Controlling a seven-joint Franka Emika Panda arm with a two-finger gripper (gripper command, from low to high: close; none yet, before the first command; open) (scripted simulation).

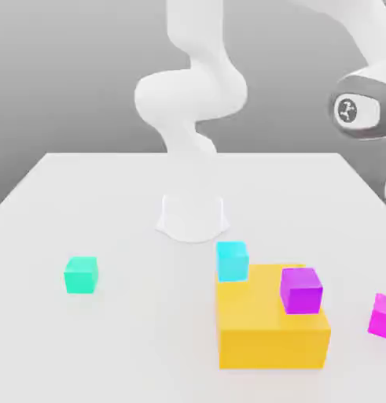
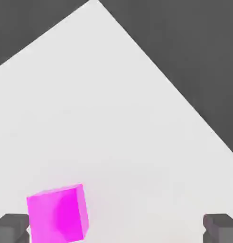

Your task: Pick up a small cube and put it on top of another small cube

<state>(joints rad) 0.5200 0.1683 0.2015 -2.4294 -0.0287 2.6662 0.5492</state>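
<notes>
The small cube [image 1: 382, 316] is bright magenta-pink and rests on the white table at the exterior view's right edge, to the right of the yellow block [image 1: 273, 330]. In the hand view the same small cube [image 2: 57, 213] lies on the table below my gripper [image 2: 116, 229], close beside one dark fingertip [image 2: 11, 228] and far from the other. The jaws stand wide apart and hold nothing. A darker violet-purple cube [image 1: 300, 290] sits on top of the yellow block. The arm's wrist [image 1: 359, 110] hangs high above the table's right side.
A cyan cube [image 1: 232, 260] stands on the yellow block's far left corner. A teal cube [image 1: 81, 275] sits alone on the exterior view's left. The arm's white base [image 1: 193, 216] rises mid-table. In the hand view the table's corner [image 2: 97, 5] and edges lie beyond the cube.
</notes>
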